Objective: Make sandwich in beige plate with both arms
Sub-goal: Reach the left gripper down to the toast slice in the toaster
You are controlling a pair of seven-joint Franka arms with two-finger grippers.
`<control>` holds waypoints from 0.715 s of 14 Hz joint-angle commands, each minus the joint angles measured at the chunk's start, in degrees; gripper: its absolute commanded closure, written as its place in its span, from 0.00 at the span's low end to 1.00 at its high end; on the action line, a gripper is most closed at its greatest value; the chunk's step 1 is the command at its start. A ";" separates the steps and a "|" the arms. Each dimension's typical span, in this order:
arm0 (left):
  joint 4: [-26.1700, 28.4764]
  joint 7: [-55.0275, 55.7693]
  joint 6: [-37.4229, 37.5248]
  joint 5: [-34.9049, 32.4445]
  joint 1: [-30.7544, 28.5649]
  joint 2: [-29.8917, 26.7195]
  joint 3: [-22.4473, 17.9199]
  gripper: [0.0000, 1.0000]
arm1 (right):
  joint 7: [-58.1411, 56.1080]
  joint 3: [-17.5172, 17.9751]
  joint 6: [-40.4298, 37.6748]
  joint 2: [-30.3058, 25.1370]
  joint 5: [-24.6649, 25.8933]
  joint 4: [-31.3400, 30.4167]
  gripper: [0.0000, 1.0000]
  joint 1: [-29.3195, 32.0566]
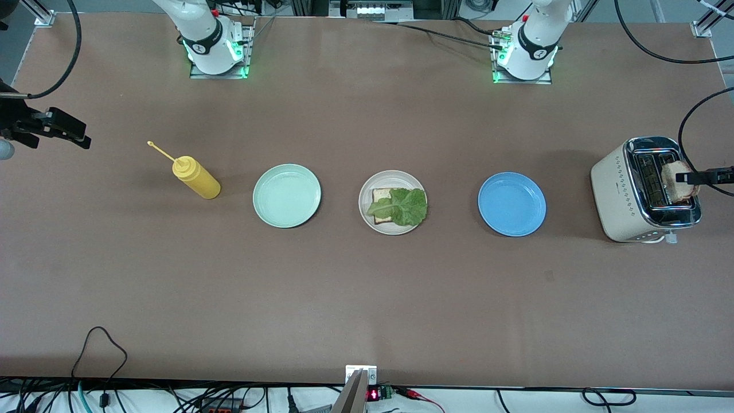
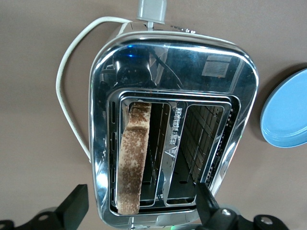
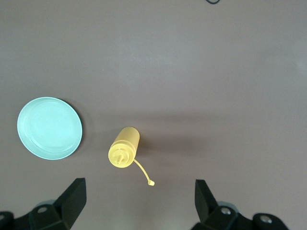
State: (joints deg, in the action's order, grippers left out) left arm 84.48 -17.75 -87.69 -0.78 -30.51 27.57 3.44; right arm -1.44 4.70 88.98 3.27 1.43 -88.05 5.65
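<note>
Toast [image 2: 133, 158] stands in one slot of the toaster [image 1: 616, 192] at the left arm's end; the left gripper [image 2: 139, 211] hangs over it, fingers wide apart, holding nothing. It should go straight down and pinch the slice, missing the shiny rim; the beige plate [image 1: 367, 221] holds bread and lettuce [image 1: 404, 205]. The right gripper [image 3: 139, 201] waits open above the mustard bottle [image 3: 124, 146]; the blue plate [image 1: 511, 204] lies between toaster and beige plate.

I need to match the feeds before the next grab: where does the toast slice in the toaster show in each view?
Front view: the toast slice stands in the toaster at the left arm's end of the table, the left gripper at it.
Left wrist view: toast slice upright in one slot, the other slot bare.
Right wrist view: not in it.
Shared landmark: the blue plate beside the toaster, also at the left wrist view's edge.
</note>
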 commanded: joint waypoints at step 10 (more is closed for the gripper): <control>-0.20 -0.19 0.15 0.34 -1.05 1.70 0.43 0.20 | -1.11 1.28 0.76 3.93 4.37 0.34 0.00 0.15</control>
State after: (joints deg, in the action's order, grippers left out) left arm 84.55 -17.77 -87.64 -0.78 -31.06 29.11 3.44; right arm -1.76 5.39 89.75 7.19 3.84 -88.33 5.66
